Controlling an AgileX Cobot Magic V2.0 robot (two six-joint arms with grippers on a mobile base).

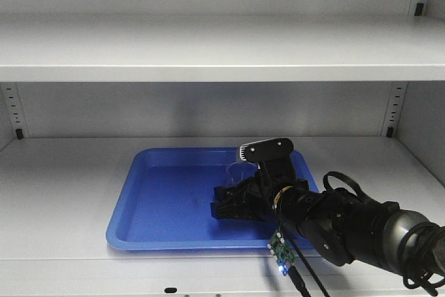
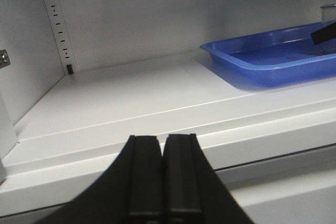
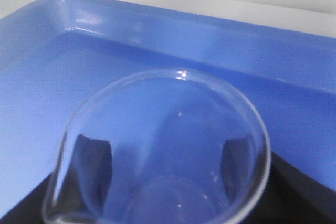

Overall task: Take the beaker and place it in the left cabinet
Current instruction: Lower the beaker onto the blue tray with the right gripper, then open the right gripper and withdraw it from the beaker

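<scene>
Two fingers [image 3: 97, 163] flank beaker [image 3: 163, 145] — right tool [image 1: 233, 206] | blue tray [image 1: 160, 193]

In front of me is the left cabinet [image 1: 208, 53], light grey, with wide flat shelves. The lower shelf [image 1: 62, 193] is the one that carries things. Directly on it lies a blue tray [image 1: 174, 199], nearer to the front edge of the shelf than to the back wall. To the left of the tray the shelf surface goes on until the side wall, where I see a slotted rail [image 2: 55, 22] standing in the back corner. Another slotted rail [image 1: 393, 109] stands in the back corner to the right of the tray.
</scene>
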